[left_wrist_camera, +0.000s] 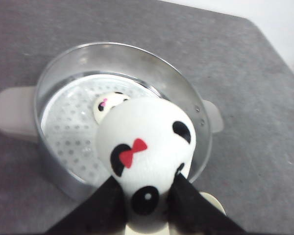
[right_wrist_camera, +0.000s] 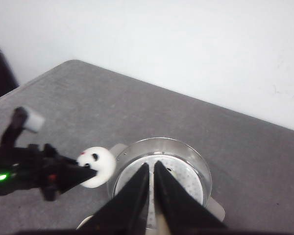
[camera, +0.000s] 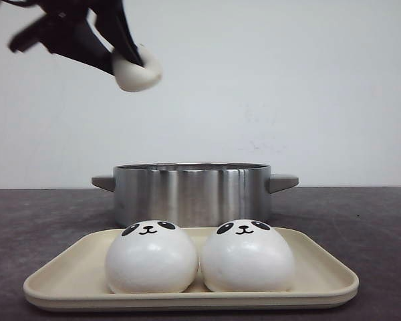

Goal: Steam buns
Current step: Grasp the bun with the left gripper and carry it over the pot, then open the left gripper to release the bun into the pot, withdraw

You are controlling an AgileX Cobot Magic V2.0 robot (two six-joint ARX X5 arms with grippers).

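1. Left end effector (left_wrist_camera: 146,193) clamped on a panda bun with a red bow (left_wrist_camera: 146,147), held high in the air, up left of the steamer pot (camera: 194,194) in the front view. Wrist view looks down past the bun into the pot.
2. Right end effector (right_wrist_camera: 151,196): fingers nearly together, only a thin slit between, holding nothing, hanging above the pot.
3. One small-looking bun (left_wrist_camera: 108,105) sits already on the perforated steamer plate (left_wrist_camera: 68,132) inside the pot, toward the far wall.
4. Two more panda buns, left one (camera: 152,257) and right one (camera: 247,256), touch side by side on the beige tray (camera: 321,281) at the near edge of the surface (camera: 361,221), just in front of the pot.
5. Risk: the bun is soft and glossy and gripped low on its side, so it could squirt out of the fingers if it is lowered fast or squeezed harder.
6. Risk: dropped from this height it may bounce off the rim (left_wrist_camera: 186,93) or land on the bun already inside.
7. Risk: both arms are over the same pot, so they could collide on descent. Judgement only.
8. Room: the plate has open space on the near and left-handle side. The surface beside the pot and toward the far edge looks open. The tray is close to the pot's front wall, leaving little room there.
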